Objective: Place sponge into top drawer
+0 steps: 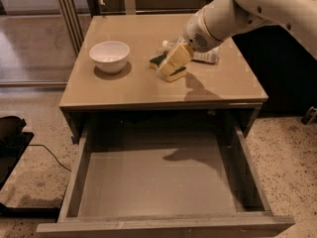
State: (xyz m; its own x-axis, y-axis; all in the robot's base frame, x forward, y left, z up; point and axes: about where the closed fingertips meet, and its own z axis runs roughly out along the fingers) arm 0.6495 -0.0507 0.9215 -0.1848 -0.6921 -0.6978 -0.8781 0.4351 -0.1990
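The sponge (158,60), dark green on top with pale yellow foam below, lies on the tabletop (124,86) right of centre. My gripper (170,68) reaches in from the upper right on a white arm and sits right over the sponge, covering most of it. Whether it touches the sponge cannot be told. The top drawer (153,182) is pulled out wide below the tabletop, and its flat grey bottom is bare.
A white bowl (109,54) stands on the left part of the tabletop. A clear plastic bottle (207,57) lies just behind the sponge, partly hidden by the arm. A dark object with a cable (10,138) lies on the floor at left.
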